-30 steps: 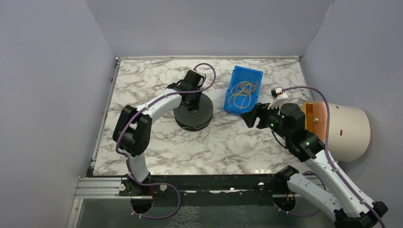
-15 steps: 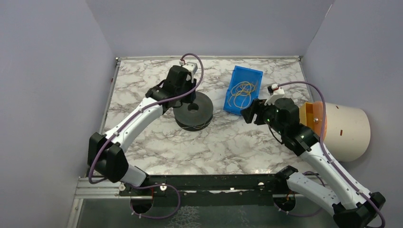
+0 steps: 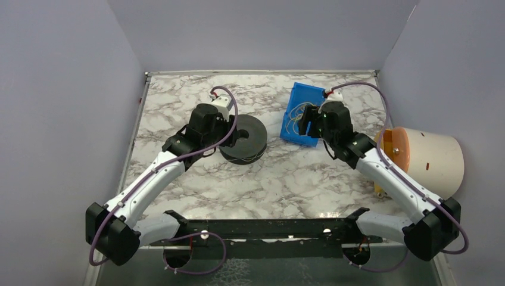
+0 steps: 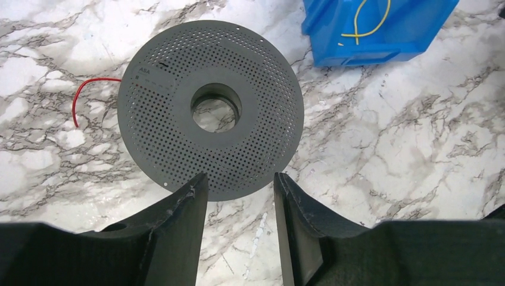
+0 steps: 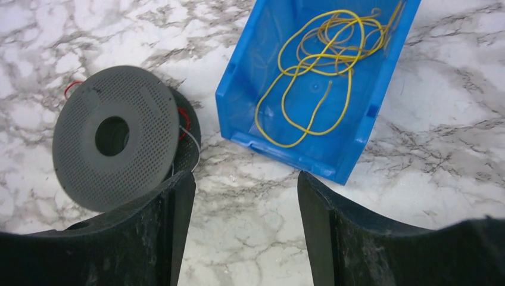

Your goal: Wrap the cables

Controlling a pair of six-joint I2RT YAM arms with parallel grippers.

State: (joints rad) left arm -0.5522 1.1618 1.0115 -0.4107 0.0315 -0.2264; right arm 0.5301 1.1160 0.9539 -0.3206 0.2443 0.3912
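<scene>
Left gripper [image 4: 239, 182] is empty, jaws part open, hovering over the marble table [image 4: 387, 155]. The perforated grey spool [image 4: 256, 143] lies flat just ahead of its fingertips, not touching. A red wire [image 4: 77, 98] end pokes out at the spool's far side, ahead-left of the fingers.

Right gripper [image 5: 243, 179] is also empty, jaws wide apart, above the tabletop. The blue bin [image 5: 298, 158] is directly ahead of it with a loose yellow cable [image 5: 321, 58] tangled inside. The spool is off to its front-left.

Step in hand, my read: the right arm fetches the yellow cable and the left backs up and away from the spool.

To do it well:
- Drop into the bin with jaws wide.
- Aim at a strand lying apart from the tangle; the free end near the bin's middle looks best.
- Close fully, since the cable is thin.
- Lift slowly so the loops don't snag on the bin wall.
- The left should keep clear of the spool's near rim so it can't knock it.

Can't tell how much is already wound.
</scene>
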